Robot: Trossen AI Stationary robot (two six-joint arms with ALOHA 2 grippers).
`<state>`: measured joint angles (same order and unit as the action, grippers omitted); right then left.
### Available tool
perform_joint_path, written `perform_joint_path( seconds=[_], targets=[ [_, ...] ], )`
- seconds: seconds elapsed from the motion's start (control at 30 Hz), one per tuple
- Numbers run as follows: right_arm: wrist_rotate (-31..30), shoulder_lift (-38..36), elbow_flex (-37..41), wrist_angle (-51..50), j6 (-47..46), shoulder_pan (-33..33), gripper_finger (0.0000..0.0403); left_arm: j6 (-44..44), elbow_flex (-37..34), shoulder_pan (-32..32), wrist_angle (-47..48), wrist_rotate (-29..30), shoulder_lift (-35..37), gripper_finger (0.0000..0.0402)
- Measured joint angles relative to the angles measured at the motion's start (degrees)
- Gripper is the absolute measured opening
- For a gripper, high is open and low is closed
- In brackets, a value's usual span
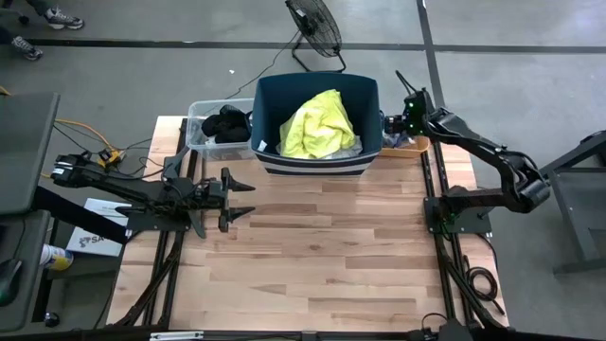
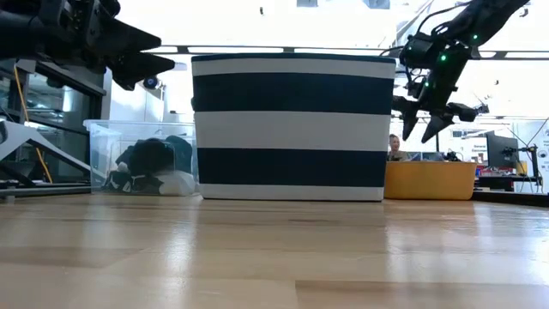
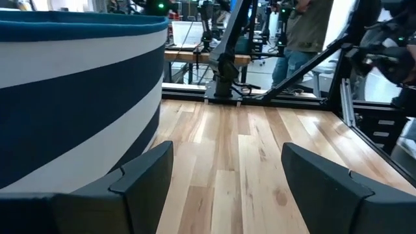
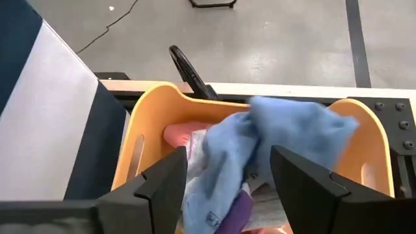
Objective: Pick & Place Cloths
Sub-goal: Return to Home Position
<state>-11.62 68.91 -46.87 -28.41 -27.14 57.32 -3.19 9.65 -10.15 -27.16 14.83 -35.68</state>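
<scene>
High view: neon yellow shirt (image 1: 317,125) lies sorted in the navy tub (image 1: 312,167); left gripper (image 1: 239,200) spread, empty, over the table (image 1: 331,265). Right wrist view: right gripper (image 4: 227,170), fingers apart, above the orange tray (image 4: 146,123), blue sock (image 4: 292,127) lying free inside

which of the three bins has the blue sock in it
The small orange bin under the right pincer: the blue sock lies on top there. The striped navy tub holds a yellow shirt; the clear box holds dark clothes.
</scene>
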Motion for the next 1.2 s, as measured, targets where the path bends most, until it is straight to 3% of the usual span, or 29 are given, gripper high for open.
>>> perform_joint_path(
  seconds=[0.33, 0.53, 0.73, 0.83, 1.0, 1.2],
  targets=[
    [7.43, -6.75, 0.0, -4.98, 4.22, -3.82, 0.0134, 0.36, 0.03, 0.0, 3.36, 2.0, 2.01, 0.0281],
    [13.44, -16.71, 0.0, -5.25, 12.18, -14.03, 0.008, 1.21, 0.07, 0.02, 8.42, 2.36, 6.78, 0.0281],
    [20.53, -27.42, 0.28, -5.13, 15.55, -26.85, 0.0055, 3.14, 0.07, 0.02, 13.03, 2.51, 12.94, 0.0281],
    [21.99, -32.46, 4.06, 2.29, 15.32, -33.36, 0.0053, 3.11, 0.07, 0.02, 16.14, 2.49, 15.37, 0.0281],
    [25.44, -38.29, 17.74, 22.42, 13.26, -42.09, 0.0056, 2.96, 0.07, 0.02, 18.56, 2.49, 17.29, 0.0281],
    [18.07, -38.91, 31.28, 43.95, 10.56, -48.89, 0.0056, 2.92, -6.42, 0.02, 8.26, 2.58, 17.27, 0.0281]
  ],
)
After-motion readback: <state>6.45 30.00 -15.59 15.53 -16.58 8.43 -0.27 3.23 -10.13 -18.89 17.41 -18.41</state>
